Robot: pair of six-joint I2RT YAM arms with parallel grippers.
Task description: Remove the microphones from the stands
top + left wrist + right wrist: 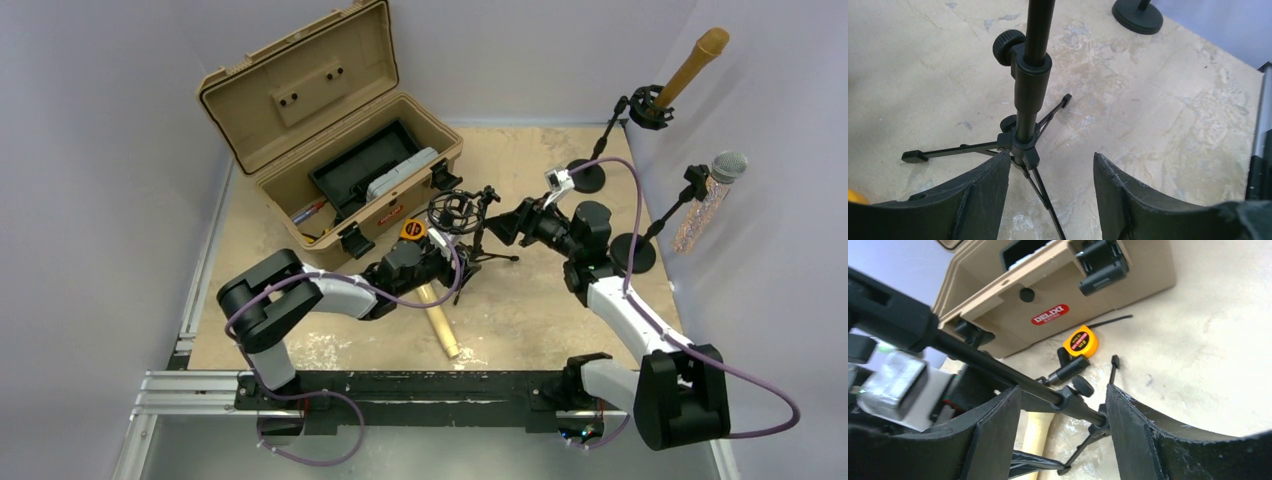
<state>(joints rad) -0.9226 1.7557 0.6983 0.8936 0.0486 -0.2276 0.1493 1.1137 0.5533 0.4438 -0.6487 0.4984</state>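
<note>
1. Logging state: the microphone [440,322] lies flat on the counter [560,310]. It is a tan cylinder just beside the feet of the tripod stand [478,240] and partly under my left arm. The shock mount [449,212] atop the stand looks empty, so I judge the removal itself done.
2. Left jaws: released, nothing between them. The stand's upright pole [1030,95] sits just ahead of the gap, close to one finger.
3. Right jaws: released too, spread either side of the stand's slanted rod [988,362]. Whether a pad touches the rod I cannot tell.
4. Risk A: the stand looks light, on three thin legs. If either arm backs out crooked, a finger could hook the pole or rod and tip the stand, possibly onto the microphone.
5. Risk B: the microphone is round and could roll if my left arm dips or a leg drags across it. The tape measure [412,229] and open toolbox [330,130] sit close behind, so a swing that way is tight.
6. Orientation: the long axis is horizontal. In the top view it runs from under the left wrist diagonally toward the counter's near edge, slightly right. Which end is the head I cannot tell.
</note>
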